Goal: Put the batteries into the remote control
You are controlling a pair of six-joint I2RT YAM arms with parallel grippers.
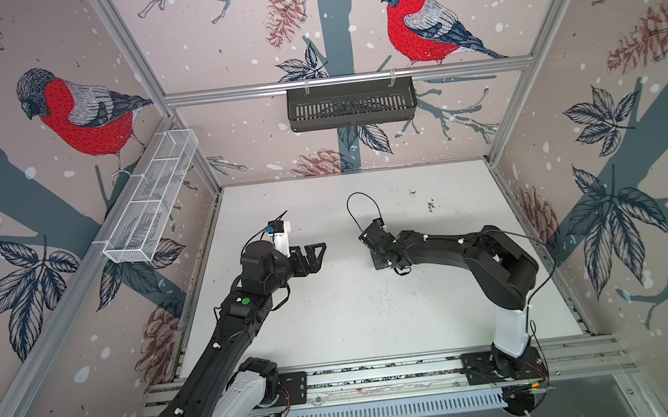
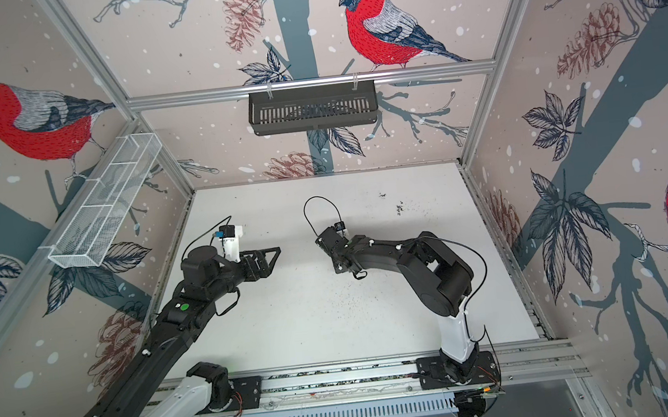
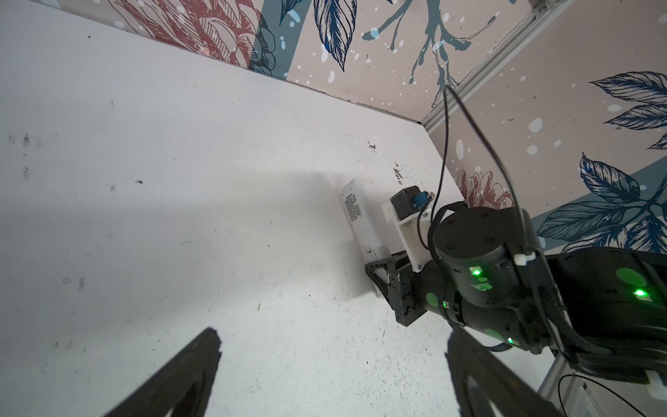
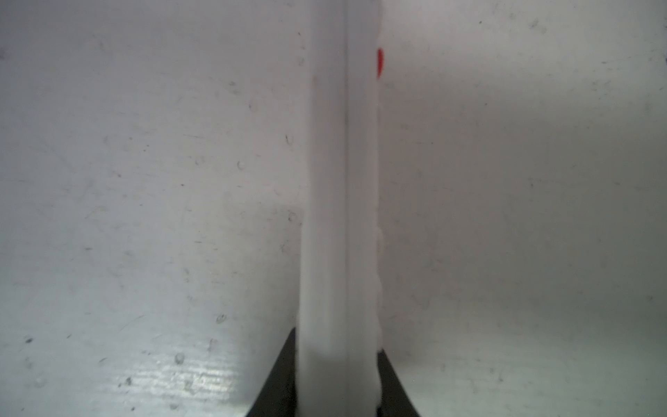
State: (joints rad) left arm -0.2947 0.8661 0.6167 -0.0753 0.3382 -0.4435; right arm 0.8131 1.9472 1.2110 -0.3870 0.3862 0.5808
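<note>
The remote control (image 4: 339,180) is a slim white slab, seen edge-on in the right wrist view, with a red button (image 4: 379,63) on one face. My right gripper (image 4: 337,343) is shut on it, one black finger on each broad face. The left wrist view shows the remote control's (image 3: 355,220) plain back with a printed label, sticking out past the right gripper (image 3: 379,274) low over the table. In both top views the right gripper (image 1: 375,241) (image 2: 334,251) hides it. My left gripper (image 1: 316,257) (image 3: 334,339) hangs open and holds nothing. The batteries are out of view.
The white table (image 1: 355,320) is scuffed and speckled with dark crumbs. A black slotted basket (image 1: 351,103) hangs on the back wall. A white mesh basket (image 1: 151,198) hangs on the left wall. An aluminium rail (image 1: 381,374) carrying both arm bases runs along the front edge.
</note>
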